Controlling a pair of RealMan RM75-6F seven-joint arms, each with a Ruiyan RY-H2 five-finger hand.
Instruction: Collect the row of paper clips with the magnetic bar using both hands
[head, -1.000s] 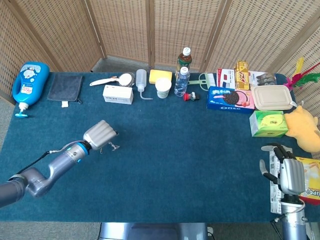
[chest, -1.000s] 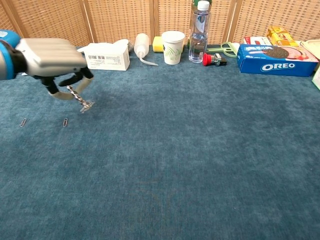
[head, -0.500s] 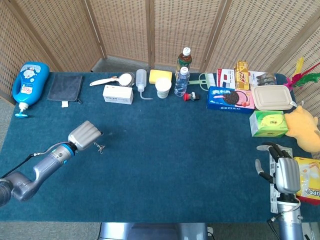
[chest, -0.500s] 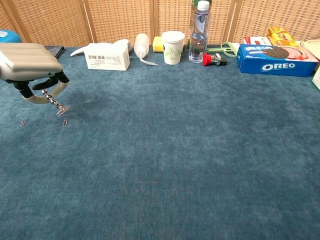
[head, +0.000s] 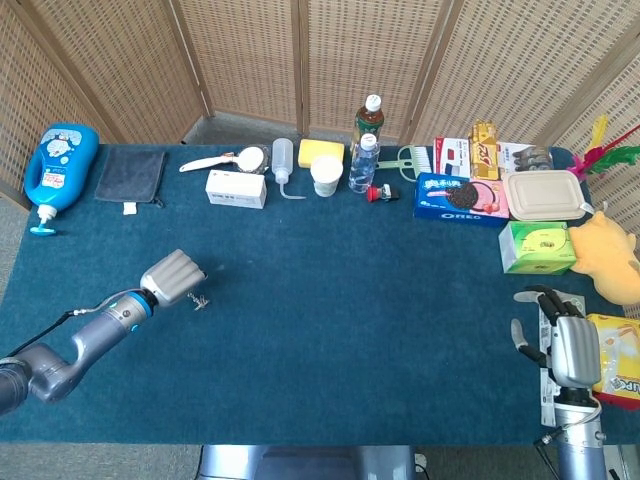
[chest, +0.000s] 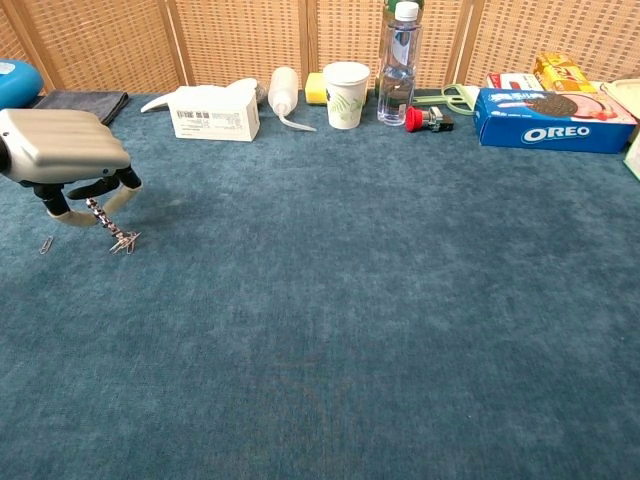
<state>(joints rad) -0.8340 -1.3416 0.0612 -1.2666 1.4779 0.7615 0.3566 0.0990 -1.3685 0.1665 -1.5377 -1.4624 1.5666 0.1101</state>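
We see our left hand (chest: 62, 150) grasping the magnetic bar (chest: 99, 214), which slants down toward 5 o'clock with a cluster of paper clips (chest: 124, 242) clinging to its tip, just at the cloth. One loose paper clip (chest: 46, 244) lies at 9 o'clock of that cluster. Our right hand (head: 568, 345) rests apart, fingers spread, holding nothing.

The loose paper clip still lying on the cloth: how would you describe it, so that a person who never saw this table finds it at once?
Start at the left hand, low over the blue tablecloth on the left side in the chest view. It holds a magnetic bar with a bunch of clips hanging at its tip. The loose paper clip lies further left of that bunch, flat on the cloth and alone.
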